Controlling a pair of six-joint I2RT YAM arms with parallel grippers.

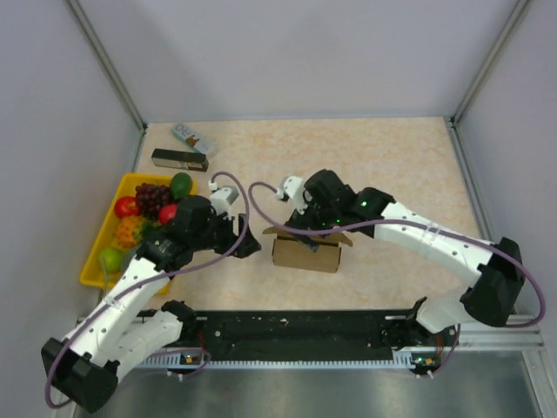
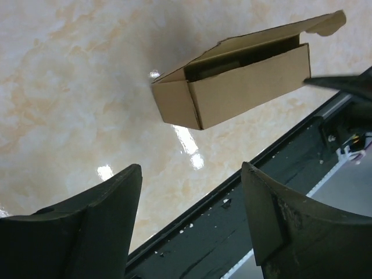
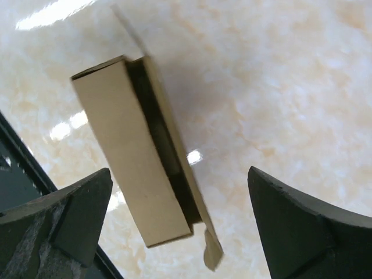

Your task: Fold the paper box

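The paper box (image 1: 305,253) is a brown carton standing on the table, with its lid flap raised and its top slot open. It also shows in the left wrist view (image 2: 232,87) and in the right wrist view (image 3: 131,163). My left gripper (image 1: 251,246) is open and empty just left of the box, not touching it; in its own view (image 2: 190,167) the box lies ahead of the fingers. My right gripper (image 1: 307,236) hovers open over the box; in its view (image 3: 179,171) the carton lies between and below the spread fingers.
A yellow tray (image 1: 94,266) of fruit stands at the left. A slim black box (image 1: 180,159) and a small white packet (image 1: 193,138) lie at the back left. A black rail (image 1: 296,326) runs along the near edge. Walls enclose the table.
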